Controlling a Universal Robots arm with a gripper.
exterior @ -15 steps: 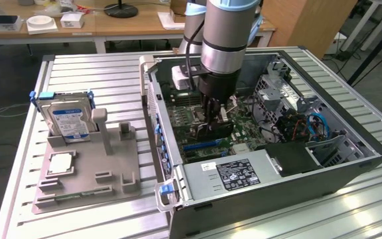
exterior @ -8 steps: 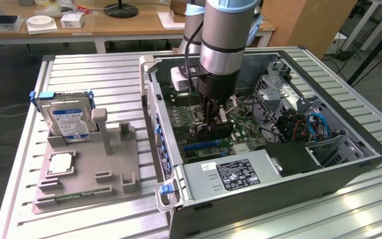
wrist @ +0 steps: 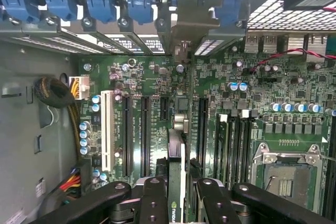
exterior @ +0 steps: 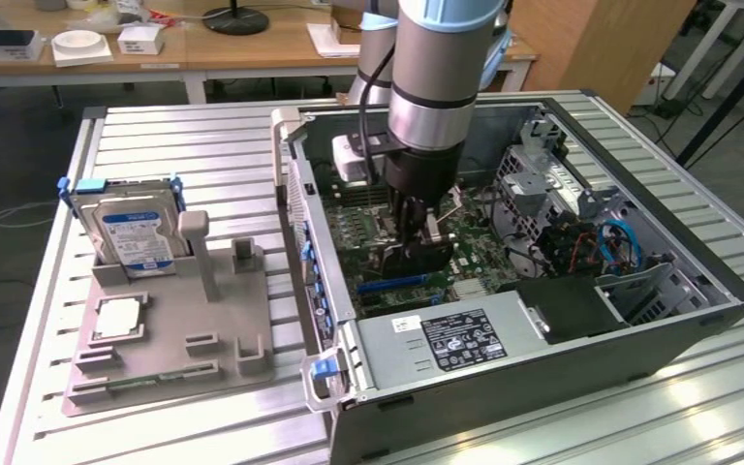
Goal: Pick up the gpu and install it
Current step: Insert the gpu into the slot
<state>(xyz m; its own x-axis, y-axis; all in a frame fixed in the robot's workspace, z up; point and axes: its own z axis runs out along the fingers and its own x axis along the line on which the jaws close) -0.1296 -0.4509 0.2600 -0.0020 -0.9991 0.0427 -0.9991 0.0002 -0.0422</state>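
My gripper [exterior: 420, 235] reaches down into the open computer case [exterior: 682, 320], over the green motherboard [exterior: 476, 257]. It is shut on the gpu [exterior: 414, 263], a thin black card held upright on edge. In the wrist view the gpu [wrist: 177, 171] runs edge-on between my two black fingers [wrist: 153, 198], with a green logo patch near the grip. Its metal bracket end [wrist: 185, 35] is toward the rear slot openings. I cannot tell whether the card is seated in a slot.
Outside the case, a grey fixture plate [exterior: 166, 339] holds a silver hard drive [exterior: 136, 232] in a blue-clipped stand. Inside are a power supply [exterior: 456, 339], a CPU socket [wrist: 289, 177], memory slots [wrist: 233, 140], cable bundles [wrist: 52, 93] and blue retention clips [wrist: 100, 6].
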